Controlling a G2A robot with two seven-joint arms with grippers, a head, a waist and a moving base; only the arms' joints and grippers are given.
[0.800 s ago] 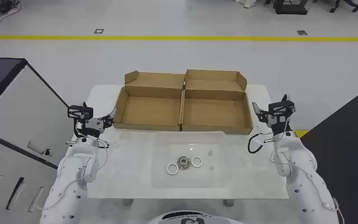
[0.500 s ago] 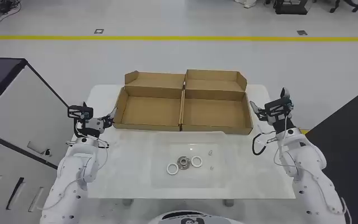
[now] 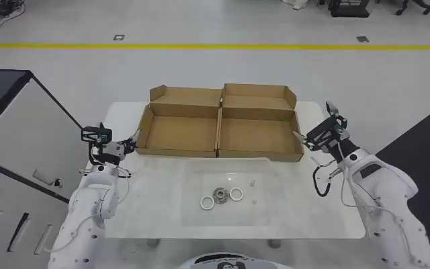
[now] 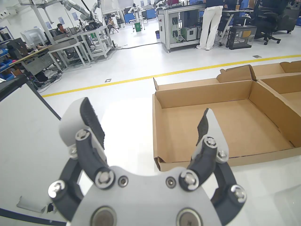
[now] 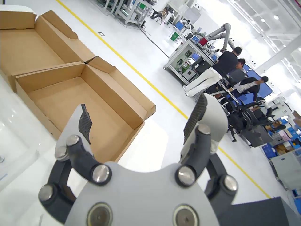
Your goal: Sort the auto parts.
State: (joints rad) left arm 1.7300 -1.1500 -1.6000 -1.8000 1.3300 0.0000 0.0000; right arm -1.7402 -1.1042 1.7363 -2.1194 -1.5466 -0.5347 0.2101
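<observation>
Top view: the auto parts [image 3: 228, 195], white rings [image 3: 207, 201] and a metal hub [image 3: 220, 196], lie in a short row at the middle of the table [image 3: 154, 202]. From the left gripper [image 3: 131, 143] and the right gripper [image 3: 306, 138] they lie inward and toward the robot; neither seems closer.

Left wrist view: this gripper is wide and empty, beside the left box [image 4: 211, 128].

Right wrist view: wide, empty, by the right box [image 5: 70, 99].

Brown boxes [image 3: 181, 133], white rings [image 3: 207, 202], white table [image 3: 153, 198]
</observation>
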